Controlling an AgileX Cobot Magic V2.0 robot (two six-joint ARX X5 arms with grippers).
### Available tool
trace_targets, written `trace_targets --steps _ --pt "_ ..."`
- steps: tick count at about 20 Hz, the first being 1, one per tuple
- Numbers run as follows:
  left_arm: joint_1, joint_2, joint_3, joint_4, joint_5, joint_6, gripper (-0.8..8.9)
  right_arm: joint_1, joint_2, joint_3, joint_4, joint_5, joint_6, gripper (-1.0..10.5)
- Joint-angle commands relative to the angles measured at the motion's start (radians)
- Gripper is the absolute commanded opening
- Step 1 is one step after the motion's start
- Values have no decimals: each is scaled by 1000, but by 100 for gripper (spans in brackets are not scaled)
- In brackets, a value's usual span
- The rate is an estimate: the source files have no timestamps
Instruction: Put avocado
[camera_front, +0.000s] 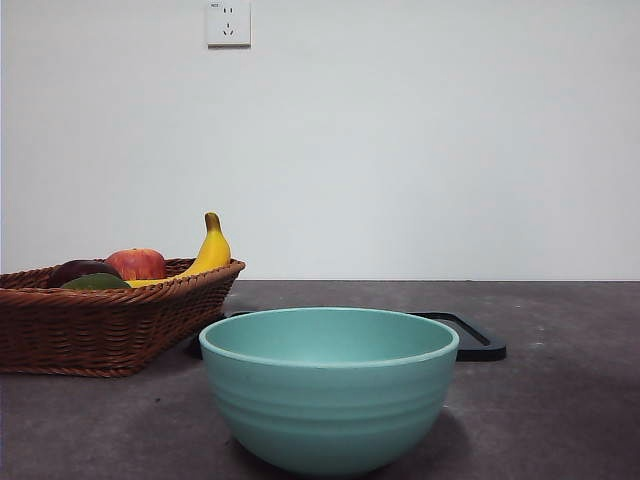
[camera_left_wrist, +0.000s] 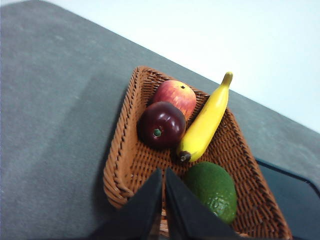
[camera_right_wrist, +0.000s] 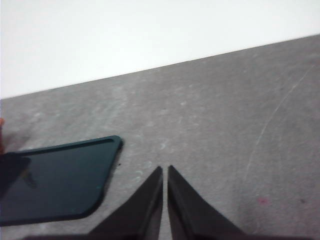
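The avocado (camera_left_wrist: 214, 190), dark green with dull bumpy skin, lies in the brown wicker basket (camera_left_wrist: 125, 165) beside a yellow banana (camera_left_wrist: 206, 122). In the front view only its top (camera_front: 96, 283) peeks over the basket's rim (camera_front: 120, 300) at the left. My left gripper (camera_left_wrist: 164, 172) is held shut short of the basket, away from the avocado and not touching it. My right gripper (camera_right_wrist: 165, 170) is shut over bare table, holding nothing. Neither arm shows in the front view.
A dark purple round fruit (camera_left_wrist: 161, 125) and a red apple (camera_left_wrist: 176, 96) share the basket. A large teal bowl (camera_front: 330, 385) stands near the front at the middle. Behind it lies a flat black tray (camera_front: 470, 335), also in the right wrist view (camera_right_wrist: 55, 180).
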Motion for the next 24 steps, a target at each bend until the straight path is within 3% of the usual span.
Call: trace_targets --steps 1,10,16,24 --pt "2 0 29 -24 14 -48 9 0 -3 42 1 -6 70 7" --pt "2 65 207 -126 31 -68 10 0 69 260 -127 -33 68 7" --pt "2 200 389 -247 142 35 10 0 229 459 -310 -134 -25 7" --pt "0 433 639 -509 329 236 10 52 456 709 -564 -288 -174 7"
